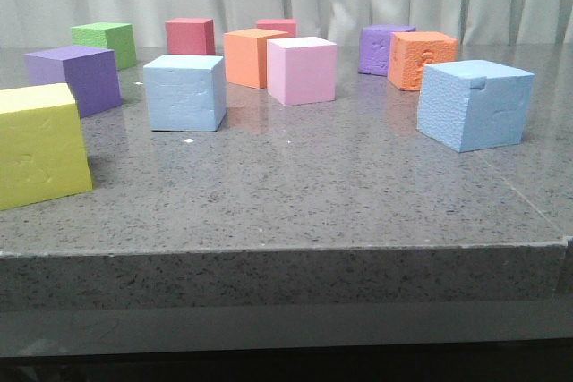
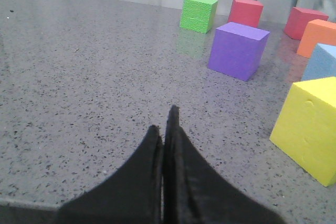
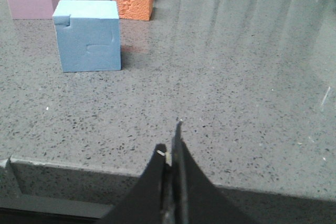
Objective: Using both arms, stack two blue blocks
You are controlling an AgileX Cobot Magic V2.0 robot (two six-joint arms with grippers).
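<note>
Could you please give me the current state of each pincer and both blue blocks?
Left pincer: shut, empty, above bare table.
Right pincer: shut, empty, near the table edge.
Rough light blue foam cube with notch: upright on table, unstacked.
Smoother pale blue foam cube: upright on table, unstacked.

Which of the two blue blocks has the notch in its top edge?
The right blue block, rough-textured, near the table's right edge in the front view. The left blue block is paler, smoother and has unbroken edges.

Left gripper (image 2: 167,124) fingers pressed together, empty, right gripper (image 3: 176,140) fingers likewise closed, empty
</note>
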